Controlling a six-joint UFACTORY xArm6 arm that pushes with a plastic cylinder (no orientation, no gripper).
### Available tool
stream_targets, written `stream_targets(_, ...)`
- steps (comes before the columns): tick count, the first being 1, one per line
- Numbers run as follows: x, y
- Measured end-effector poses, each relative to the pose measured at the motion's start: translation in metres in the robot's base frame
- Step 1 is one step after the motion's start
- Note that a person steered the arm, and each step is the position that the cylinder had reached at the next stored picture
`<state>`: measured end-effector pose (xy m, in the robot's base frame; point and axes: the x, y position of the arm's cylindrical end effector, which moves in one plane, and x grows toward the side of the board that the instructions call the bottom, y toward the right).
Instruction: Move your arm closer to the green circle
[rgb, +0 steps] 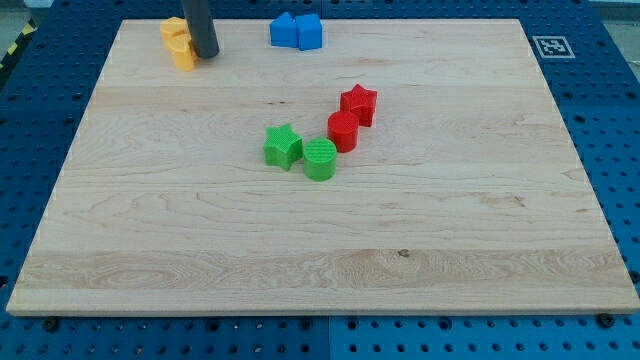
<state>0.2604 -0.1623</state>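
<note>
The green circle (320, 159) sits near the middle of the wooden board (200, 230), touching a green star (283, 145) on its left. My tip (206, 55) is near the view's top left, right beside the yellow blocks (178, 41). It is far up and to the left of the green circle.
A red circle (343, 131) and a red star (359, 103) lie up and right of the green circle. Two blue blocks (296, 31) sit at the board's top edge. A marker tag (551, 45) is at the top right corner.
</note>
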Motion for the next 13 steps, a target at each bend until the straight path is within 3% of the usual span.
stream_targets(3,-0.005,0.005)
stream_targets(5,0.002,0.128)
stream_targets(6,0.007,0.134)
stream_targets(8,0.009,0.134)
stream_targets(9,0.028,0.105)
stream_targets(11,0.106,0.026)
stream_targets(12,0.148,0.031)
stream_targets(13,0.148,0.032)
